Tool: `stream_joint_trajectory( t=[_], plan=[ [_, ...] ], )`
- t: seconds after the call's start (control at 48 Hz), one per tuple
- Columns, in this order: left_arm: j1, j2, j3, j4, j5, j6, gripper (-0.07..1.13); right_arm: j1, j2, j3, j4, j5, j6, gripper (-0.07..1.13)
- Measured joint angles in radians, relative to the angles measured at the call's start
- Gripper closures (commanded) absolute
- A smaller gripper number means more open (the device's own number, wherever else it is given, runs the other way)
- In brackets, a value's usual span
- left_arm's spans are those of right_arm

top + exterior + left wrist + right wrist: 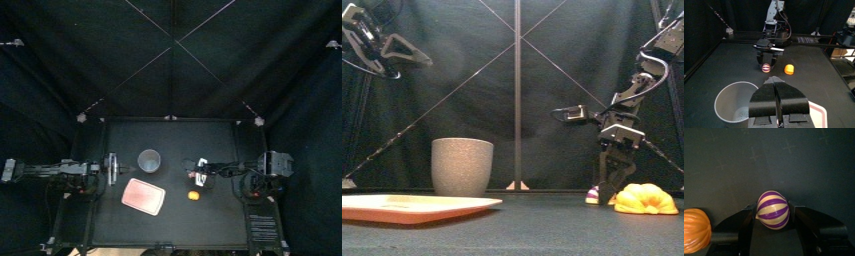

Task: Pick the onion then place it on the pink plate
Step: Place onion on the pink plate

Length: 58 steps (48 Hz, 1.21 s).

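Note:
The onion, striped purple and white, sits low on the table right of the middle, with my right gripper shut on it, one jaw against each side. From the front, the right gripper comes straight down and hides most of the onion. The pink plate lies flat at the front left of the table, apart from the onion. My left gripper hovers shut and empty over the table's left side, near the grey cup.
An orange toy lies just in front of the onion, close beside the right gripper. The tall grey speckled cup stands behind the pink plate. The left arm rests at the left edge.

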<state>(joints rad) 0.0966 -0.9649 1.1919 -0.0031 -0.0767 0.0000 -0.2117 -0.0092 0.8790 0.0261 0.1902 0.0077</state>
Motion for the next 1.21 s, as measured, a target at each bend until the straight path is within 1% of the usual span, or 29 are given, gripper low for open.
stream_joint_trajectory(
  t=[0.062,0.208,0.438,0.625,0.771,0.938,1.062,1.208],
  plan=[
    [0.0,0.0,0.0,0.002,0.0,-0.002,0.98,0.002,0.0,-0.003,0.0,0.0,0.0,0.34],
    [0.0,0.0,-0.002,0.0,0.0,0.0,0.98,0.009,0.002,-0.025,0.0,0.006,0.0,0.34],
    [0.005,0.0,0.0,0.0,0.0,-0.002,0.98,0.072,-0.018,-0.138,0.0,0.04,0.0,0.34],
    [0.005,0.0,0.003,0.0,0.0,-0.002,0.98,0.153,-0.009,-0.262,0.0,0.048,0.002,0.34],
    [0.006,0.0,0.003,0.0,0.0,-0.002,0.98,0.224,0.057,-0.376,0.0,0.048,0.002,0.34],
    [0.015,-0.002,0.015,0.0,0.0,-0.002,0.98,0.281,0.209,-0.537,0.005,0.048,0.003,0.33],
    [0.021,-0.002,0.025,0.0,0.0,0.003,0.98,0.304,0.324,-0.653,0.014,0.052,0.014,0.32],
    [0.026,-0.003,0.031,0.0,0.0,0.002,0.98,0.319,0.437,-0.773,0.012,0.055,0.014,0.26]
  ],
)
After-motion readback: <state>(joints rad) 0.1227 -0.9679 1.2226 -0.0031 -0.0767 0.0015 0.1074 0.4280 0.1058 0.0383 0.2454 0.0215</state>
